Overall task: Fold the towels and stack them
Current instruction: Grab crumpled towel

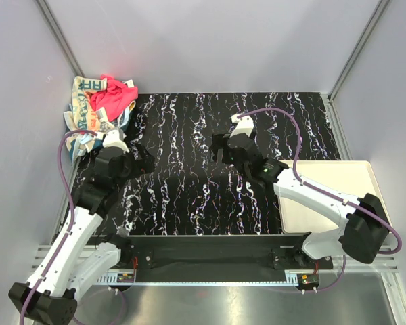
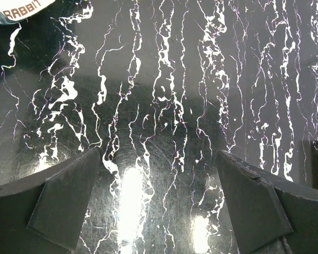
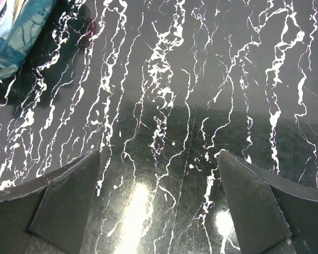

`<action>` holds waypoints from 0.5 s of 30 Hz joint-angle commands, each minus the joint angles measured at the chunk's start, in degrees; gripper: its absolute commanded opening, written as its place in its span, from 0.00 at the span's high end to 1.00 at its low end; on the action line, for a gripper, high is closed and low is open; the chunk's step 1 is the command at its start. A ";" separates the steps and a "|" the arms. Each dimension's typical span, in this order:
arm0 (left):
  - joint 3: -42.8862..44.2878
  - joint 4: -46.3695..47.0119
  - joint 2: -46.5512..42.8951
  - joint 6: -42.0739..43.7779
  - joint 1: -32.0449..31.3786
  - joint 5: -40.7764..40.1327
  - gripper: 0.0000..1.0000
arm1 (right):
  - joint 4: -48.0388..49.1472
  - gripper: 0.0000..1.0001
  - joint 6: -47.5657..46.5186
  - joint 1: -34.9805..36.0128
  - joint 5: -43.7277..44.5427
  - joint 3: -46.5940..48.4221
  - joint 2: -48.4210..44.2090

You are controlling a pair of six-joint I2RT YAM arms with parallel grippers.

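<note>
1. The towels lie together in one loose, unfolded pile at the far left corner of the table, close to the left wall. The table has a black top with white veins.
2. On top of the pile is the pink-red towel, which is crumpled. The cream towel with coloured block letters lies under it and on its left side, touching it.
3. The blue towel is at the edge of the pile. In the right wrist view it shows only as a blue-green fold in the far left corner of the picture.
4. The left gripper hangs over the table just near and right of the pile, not touching any cloth. In the left wrist view its two fingers stand wide apart, and between them is only the bare black top. A small corner of the cream towel, with the letters "RABBIT", shows at the far left edge of that view.
5. The right gripper is over the middle of the table, well apart from the pile. Its fingers are also spread wide, with only the table top between them.
6. The flat cream tray lies at the right side of the table, and the right arm passes over its left part.
</note>
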 commanded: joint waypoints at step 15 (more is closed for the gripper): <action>12.71 2.48 15.63 -19.93 2.41 -24.84 0.02 | -5.86 0.00 -1.23 0.33 -1.95 1.62 -3.71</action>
